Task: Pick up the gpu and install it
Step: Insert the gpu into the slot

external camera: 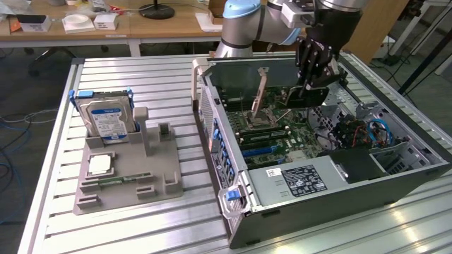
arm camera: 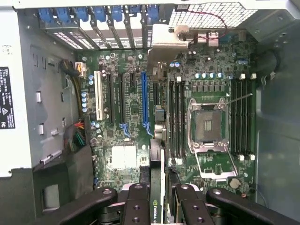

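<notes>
As far as I can see from the wrist camera, my black two-fingered gripper [arm camera: 158,199] is partly closed. Its fingers [arm camera: 136,206] press on both flat sides of the gpu [arm camera: 157,159], a thin flat card with a black face, a green board and a silver metal end bracket [arm camera: 164,42]. The gpu hangs edge-down inside the open grey metal computer case [external camera: 339,180]. It is over the green motherboard [arm camera: 122,126], near the long blue slot [arm camera: 144,101], with its bracket pointing at the back of the case. I cannot tell if its bottom edge touches a slot.

I think this card is light and stiff, so it should not droop or bend in the grip. I also think it breaks easily, because the green board has tiny parts that must not be bumped. The black face looks smooth, so it could slip if held too softly. To me the best place to hold is on the two flat sides near the top edge, away from the bottom edge and the bracket.
</notes>
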`<move>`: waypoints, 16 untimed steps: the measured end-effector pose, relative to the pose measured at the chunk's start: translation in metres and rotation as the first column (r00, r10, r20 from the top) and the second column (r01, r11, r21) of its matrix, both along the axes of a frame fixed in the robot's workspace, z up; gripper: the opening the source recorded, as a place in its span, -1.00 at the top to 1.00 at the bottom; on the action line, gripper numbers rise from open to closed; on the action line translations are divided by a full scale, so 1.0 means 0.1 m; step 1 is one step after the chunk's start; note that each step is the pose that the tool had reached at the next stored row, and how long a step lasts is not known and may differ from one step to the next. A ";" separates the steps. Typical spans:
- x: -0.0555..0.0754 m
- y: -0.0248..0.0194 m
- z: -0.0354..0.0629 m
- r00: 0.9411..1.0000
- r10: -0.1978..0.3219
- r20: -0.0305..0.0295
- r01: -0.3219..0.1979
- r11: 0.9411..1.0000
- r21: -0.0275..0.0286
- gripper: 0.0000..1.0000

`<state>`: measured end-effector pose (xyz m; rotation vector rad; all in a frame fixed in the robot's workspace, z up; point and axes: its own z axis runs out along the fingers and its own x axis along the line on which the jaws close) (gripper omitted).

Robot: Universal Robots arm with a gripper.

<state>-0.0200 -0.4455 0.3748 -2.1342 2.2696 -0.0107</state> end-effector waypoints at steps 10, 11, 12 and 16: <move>-0.06 -0.039 -0.182 1.000 0.000 0.000 0.000 1.000 0.000 0.48; -0.07 -0.041 -0.200 1.000 0.000 0.000 0.000 1.000 0.000 0.48; -0.08 -0.041 -0.218 1.000 0.000 0.000 0.000 1.000 0.000 0.48; -0.08 -0.041 -0.228 1.000 0.000 0.000 0.000 1.000 0.000 0.48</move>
